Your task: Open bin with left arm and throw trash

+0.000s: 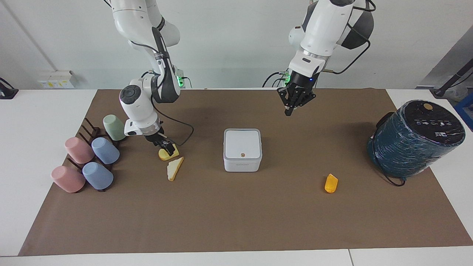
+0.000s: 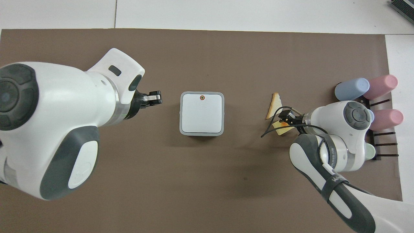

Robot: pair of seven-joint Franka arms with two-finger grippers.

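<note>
The bin (image 1: pixel 242 149) sits mid-mat, lid down. The left gripper (image 1: pixel 292 107), jaws together, hangs in the air at about one o'clock from it in the facing view. At nine o'clock, the right gripper (image 1: pixel 167 146) is open at the yellow block (image 1: pixel 169 153), beside the bread triangle (image 1: pixel 174 168). The orange wedge (image 1: pixel 331 183) lies at four o'clock.

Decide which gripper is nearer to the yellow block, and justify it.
The right. The right gripper is down at the yellow block, its fingers open. The left gripper is raised over the mat near the bin, well away toward the left arm's end.
</note>
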